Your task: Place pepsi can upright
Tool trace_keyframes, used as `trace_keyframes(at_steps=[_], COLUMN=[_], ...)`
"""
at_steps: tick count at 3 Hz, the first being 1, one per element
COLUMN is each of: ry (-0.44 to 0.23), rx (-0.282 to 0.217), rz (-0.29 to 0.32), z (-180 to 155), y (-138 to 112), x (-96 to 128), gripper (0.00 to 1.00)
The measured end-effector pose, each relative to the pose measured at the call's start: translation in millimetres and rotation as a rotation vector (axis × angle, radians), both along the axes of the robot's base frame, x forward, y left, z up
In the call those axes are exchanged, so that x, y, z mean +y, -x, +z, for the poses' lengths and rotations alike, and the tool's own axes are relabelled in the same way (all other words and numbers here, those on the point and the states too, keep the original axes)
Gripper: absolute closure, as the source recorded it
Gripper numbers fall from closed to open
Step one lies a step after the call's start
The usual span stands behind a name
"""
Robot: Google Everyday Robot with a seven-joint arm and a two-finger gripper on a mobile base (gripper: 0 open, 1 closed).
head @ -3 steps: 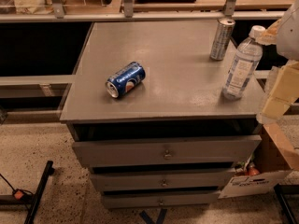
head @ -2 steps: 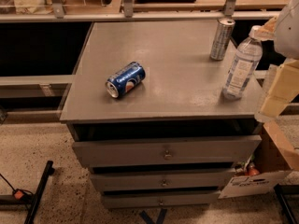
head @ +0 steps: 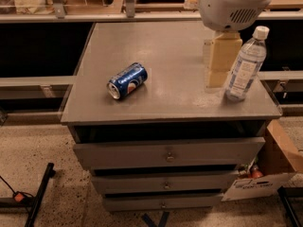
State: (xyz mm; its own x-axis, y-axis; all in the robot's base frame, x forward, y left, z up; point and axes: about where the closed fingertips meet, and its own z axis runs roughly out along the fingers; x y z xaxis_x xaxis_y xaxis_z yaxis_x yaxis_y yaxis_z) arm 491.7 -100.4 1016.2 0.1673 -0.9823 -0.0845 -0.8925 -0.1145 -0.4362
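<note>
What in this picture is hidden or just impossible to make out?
All camera view:
- Tool, over the table's right side beside the bottle: its arm is cut off by the top edge; it hides the tabletop behind it.
- Can, on its side: far end hidden by its own body.
- Drawers: contents hidden by their fronts.
</note>
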Motion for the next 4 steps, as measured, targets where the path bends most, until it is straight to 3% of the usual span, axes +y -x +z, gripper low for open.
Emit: trace_keyframes(at_steps=[1, 2, 3, 4], ry=[-0.001, 0.014, 0.061, 0.145], rx=[-0.001, -0.019, -0.033, -0.017], rz=[0.000, 0.066, 0.179, 0.323], z=[1, 0, -7, -24], y=[0, 0, -22, -48], x=[0, 10, 41, 87], gripper=[0.00, 0.00, 0.00, 0.00])
